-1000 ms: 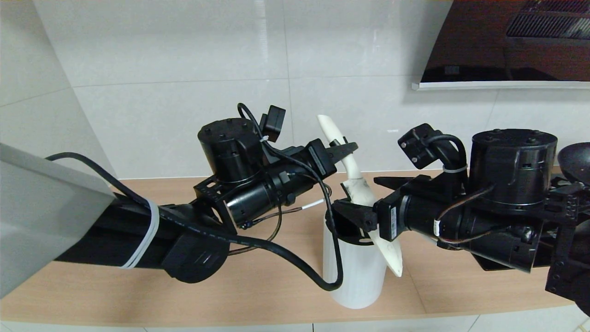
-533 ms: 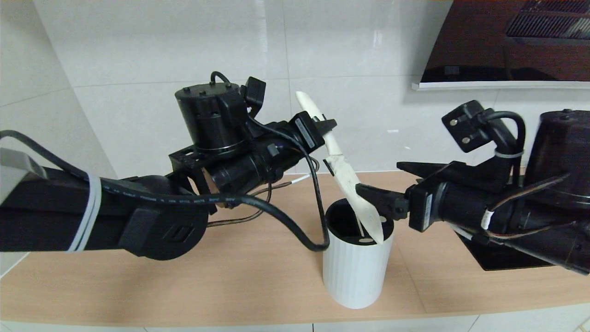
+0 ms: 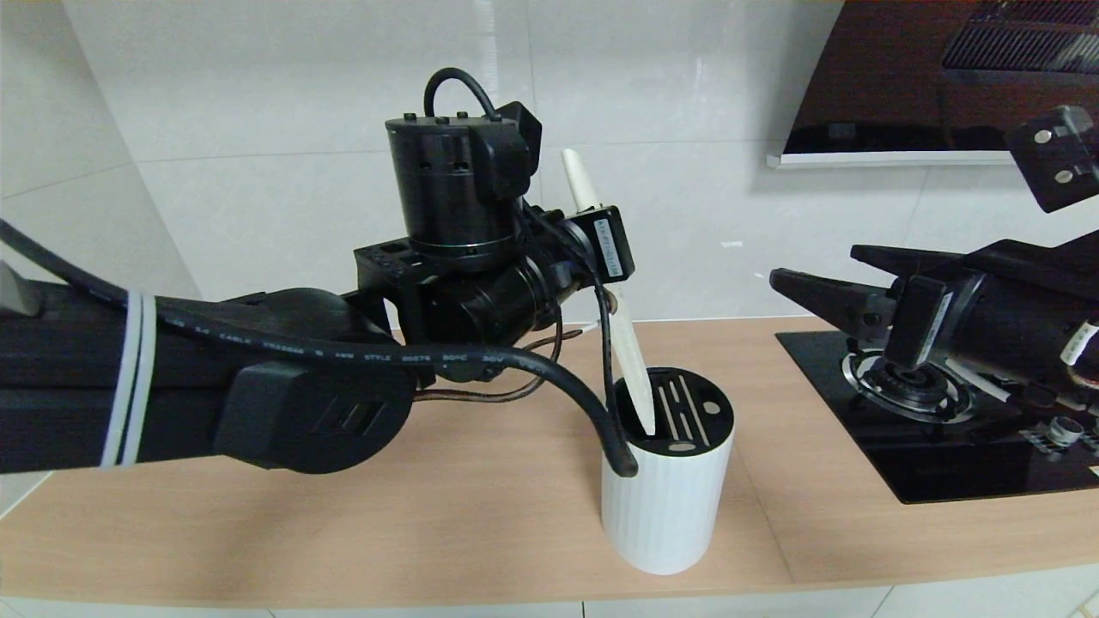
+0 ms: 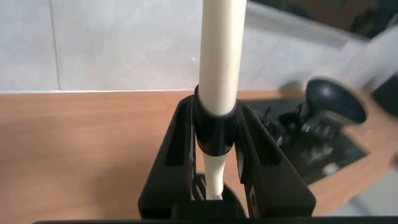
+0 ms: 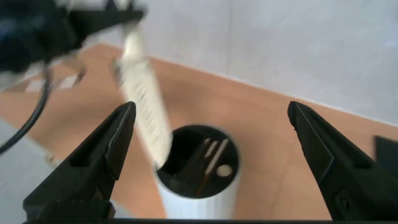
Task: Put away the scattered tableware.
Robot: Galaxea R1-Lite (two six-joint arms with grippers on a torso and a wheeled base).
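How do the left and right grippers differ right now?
The left gripper is shut on the white knife; the right gripper is open and empty. The left gripper is above the white holder, with the knife tip at its slotted top; the right gripper is off to the side, nearer the stove. Both are black two-finger grippers above the counter.

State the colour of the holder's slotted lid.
Black lid on a white holder; clearest in head view.

A: Noted: cream-handled white knife (image 3: 634, 371), blade white, handle a warmer cream. Holder?
B: One ribbed white cylindrical holder (image 3: 665, 506): vertical ribbing all round, black top with pale slot lines.
A: Under it, tan wood-grain countertop (image 3: 481, 515), faint streaks; glossy black glass hob (image 3: 944, 468).
B: Behind, pale grey glossy wall tiles (image 3: 300, 103), plain, with thin grout lines.
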